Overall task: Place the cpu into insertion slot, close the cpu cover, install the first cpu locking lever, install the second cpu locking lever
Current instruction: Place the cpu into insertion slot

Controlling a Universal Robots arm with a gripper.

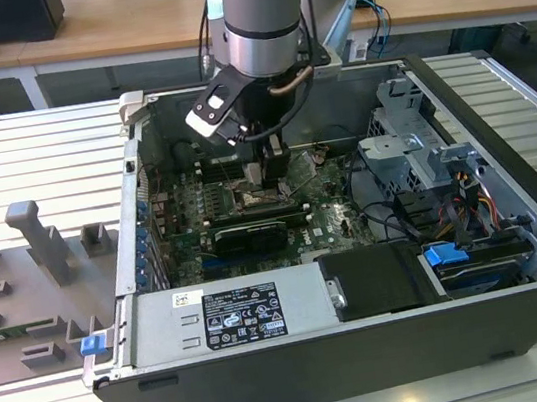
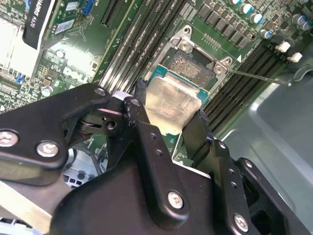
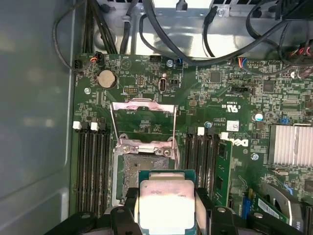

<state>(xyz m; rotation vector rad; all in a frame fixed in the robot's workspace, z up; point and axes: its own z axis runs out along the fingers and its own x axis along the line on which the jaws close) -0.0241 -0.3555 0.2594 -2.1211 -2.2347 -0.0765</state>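
While the hand (image 2: 168, 113) is clenched on the cpu (image 3: 166, 204), pinching it by two opposite edges, the chip hangs just over the insertion slot (image 3: 141, 169) and overlaps part of its dark centre in both wrist views; whether it touches the rim cannot be told. In the exterior view the arm (image 1: 262, 20) reaches down at the centre of the frame into the open computer case (image 1: 277, 392), which lies on the slatted desk (image 1: 1, 170). The cpu cover (image 3: 143, 105) stands swung open on the far side of the slot, and a thin wire lever (image 2: 259, 77) lies clear to one side. Judgement: the chip is not yet seated. Hazards noted: the chip does not appear squarely centred over the slot, so lowering it offset or tilted could crush the slot's contacts. The grip is on narrow edges only, so a slip would drop the chip askew. The memory slots (image 3: 93, 166) flank the slot closely, and the fingers could strike them. The raised cover, if jolted, could fall onto the chip or the fingers.
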